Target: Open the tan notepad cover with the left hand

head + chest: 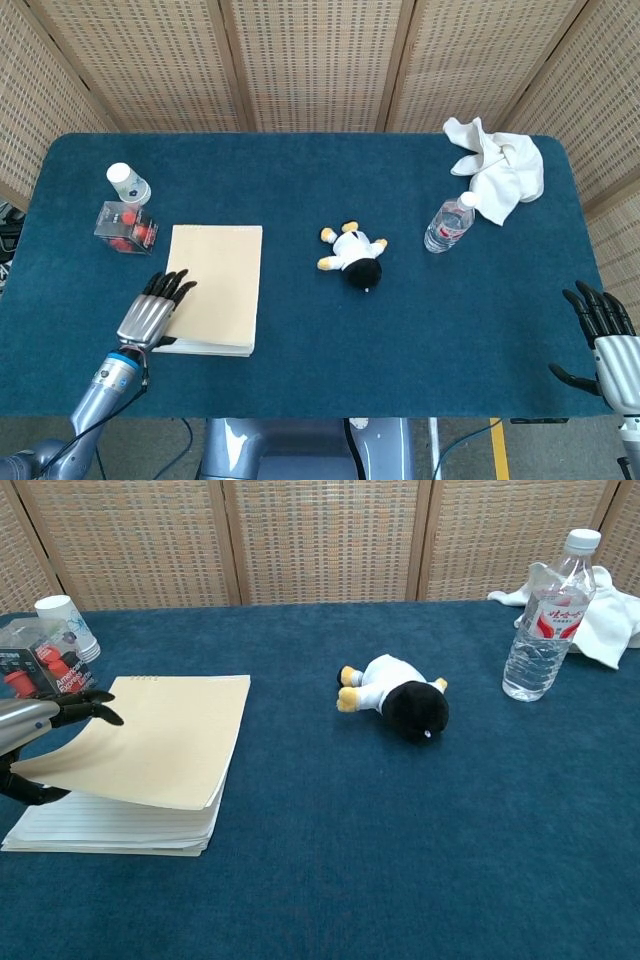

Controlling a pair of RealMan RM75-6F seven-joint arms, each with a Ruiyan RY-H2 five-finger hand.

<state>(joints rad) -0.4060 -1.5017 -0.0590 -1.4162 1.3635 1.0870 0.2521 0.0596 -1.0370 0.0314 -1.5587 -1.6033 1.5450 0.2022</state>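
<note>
The tan notepad (218, 282) lies on the left of the blue table (300, 190). Its cover (150, 745) is raised at the near left corner, showing lined pages (100, 825) beneath. My left hand (152, 315) holds up that corner, fingers open above it and thumb underneath; the same left hand (30, 735) shows at the left edge of the chest view. My right hand (605, 335) hovers open at the table's near right edge, holding nothing.
A black and white plush toy (352, 255) lies mid-table. A water bottle (448, 224) and a white cloth (500, 170) are at the far right. A paper cup (128, 184) and a clear box with red contents (125, 228) stand just beyond the notepad.
</note>
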